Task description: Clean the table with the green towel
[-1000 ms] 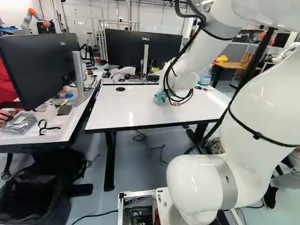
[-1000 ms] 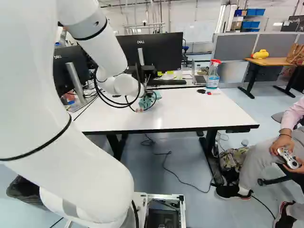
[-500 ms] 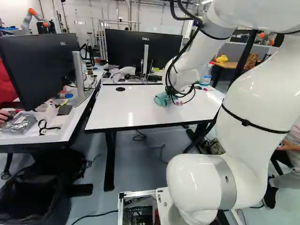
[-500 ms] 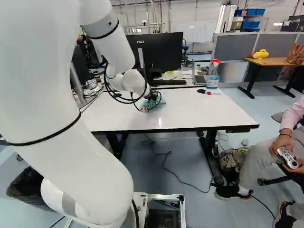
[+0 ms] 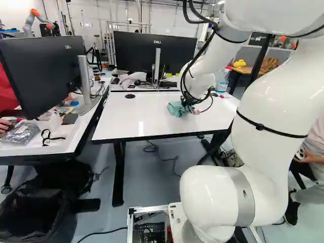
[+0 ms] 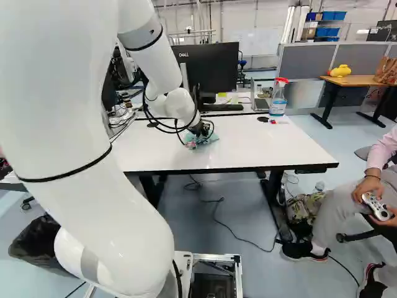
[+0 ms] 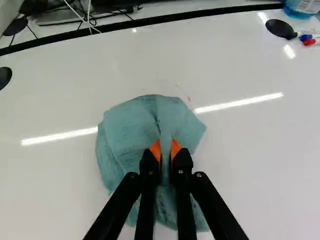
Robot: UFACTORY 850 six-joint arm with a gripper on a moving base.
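Gripper point(image 7: 165, 150) had a towel point(image 7: 127, 132) fold pinched, likely leaving the rest spread on the table point(image 7: 260, 150) for wiping; red mark point(image 7: 189, 99) nearby probably needed it.

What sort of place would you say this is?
Probably a robotics lab or shared workshop: another robot stands at the back, near desks with monitors, and grey partitions divide the room.

A white table point(image 6: 267, 149) with a black edge carries a crumpled green towel point(image 7: 132, 127). Faint red marks point(image 7: 188, 98) show just beside the towel. Beyond it and to its right are a spray bottle point(image 6: 278, 107), a black disc point(image 7: 280, 29) and red- and blue-tipped markers point(image 7: 309, 41); another black disc point(image 5: 130, 96) sits to its left.
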